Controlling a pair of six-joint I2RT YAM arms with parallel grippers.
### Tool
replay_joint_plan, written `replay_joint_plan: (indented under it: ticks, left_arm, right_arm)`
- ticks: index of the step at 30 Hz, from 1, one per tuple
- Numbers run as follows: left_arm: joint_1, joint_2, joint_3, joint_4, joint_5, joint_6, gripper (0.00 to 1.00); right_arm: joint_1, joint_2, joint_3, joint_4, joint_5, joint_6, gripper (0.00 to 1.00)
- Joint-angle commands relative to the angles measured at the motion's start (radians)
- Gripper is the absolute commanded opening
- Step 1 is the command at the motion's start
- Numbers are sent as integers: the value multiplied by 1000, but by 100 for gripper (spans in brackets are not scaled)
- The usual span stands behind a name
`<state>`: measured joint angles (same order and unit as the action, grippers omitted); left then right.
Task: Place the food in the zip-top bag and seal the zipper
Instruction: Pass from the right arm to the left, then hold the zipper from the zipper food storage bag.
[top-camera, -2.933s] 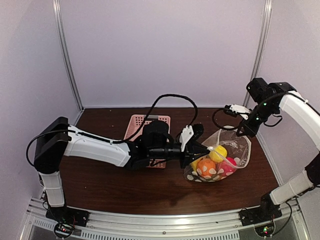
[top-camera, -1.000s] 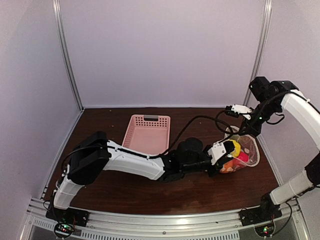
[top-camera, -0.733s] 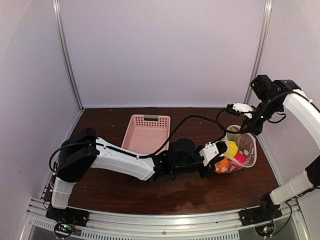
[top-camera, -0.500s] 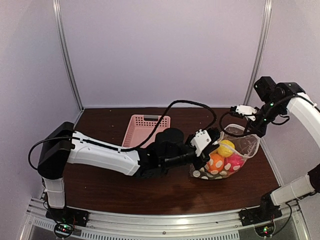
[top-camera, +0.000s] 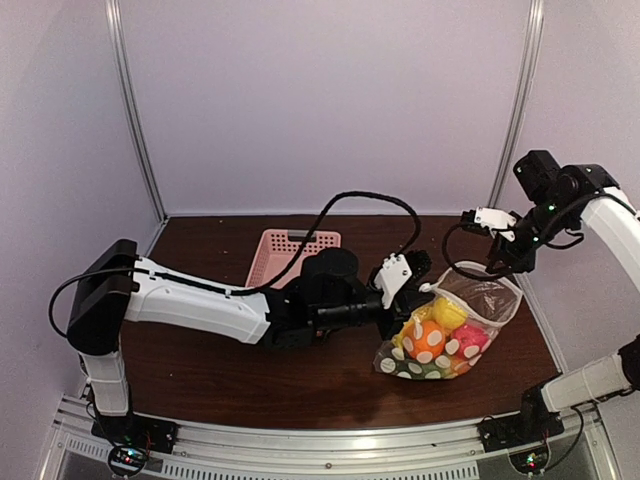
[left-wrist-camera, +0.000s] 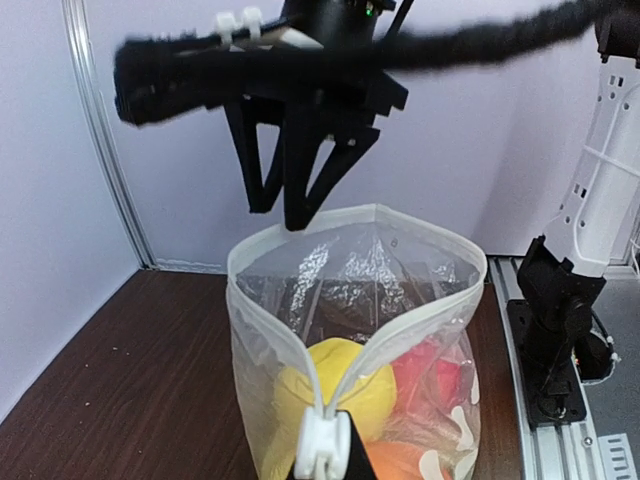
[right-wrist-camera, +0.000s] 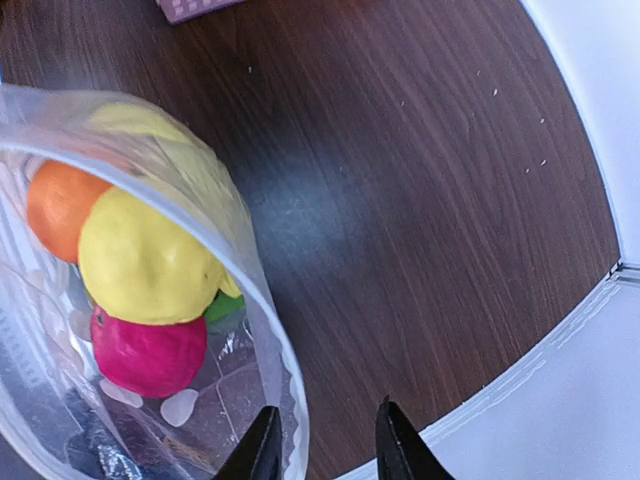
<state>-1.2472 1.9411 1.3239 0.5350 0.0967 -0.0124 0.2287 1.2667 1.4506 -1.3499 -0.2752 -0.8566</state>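
Observation:
The zip-top bag (top-camera: 448, 338) stands upright on the brown table, its mouth wide open. Inside show a yellow piece (top-camera: 449, 313), the orange (top-camera: 429, 340) and the red ball (top-camera: 470, 338). The right wrist view shows them too, with a green piece (right-wrist-camera: 226, 306) and the banana (right-wrist-camera: 150, 124). My left gripper (top-camera: 418, 288) is shut on the zipper's white slider (left-wrist-camera: 322, 446) at the bag's near-left end. My right gripper (top-camera: 498, 264) is at the far rim (right-wrist-camera: 288, 392), its fingers (right-wrist-camera: 262, 448) apart with the rim between them.
The pink lattice basket (top-camera: 288, 246) lies behind my left arm at the back middle of the table. The right arm's base and the metal rail (left-wrist-camera: 560, 330) stand behind the bag in the left wrist view. The table's right edge (right-wrist-camera: 560, 330) is near the bag.
My left gripper has drawn back left and up from its far-right reach, with the slider. The bag has gone from tipped and squashed to upright, mouth wider. My right gripper rose slightly.

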Motion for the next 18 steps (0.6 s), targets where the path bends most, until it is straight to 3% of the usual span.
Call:
replay_joint_plan:
  ticks: [1, 5, 9, 18]
  left_arm:
    - [28, -34, -5, 18, 83, -69, 0]
    - [48, -30, -18, 46, 114, -120, 0]
    - [58, -27, -16, 62, 132, -144, 0]
    - [60, -24, -6, 77, 147, -164, 0]
  right_arm:
    - [-1, -43, 68, -152, -230, -61, 40]
    - [24, -29, 61, -71, -405, -41, 41]
    - [76, -10, 51, 6, -522, -21, 33]
    - [228, -17, -35, 235, -573, 93, 35]
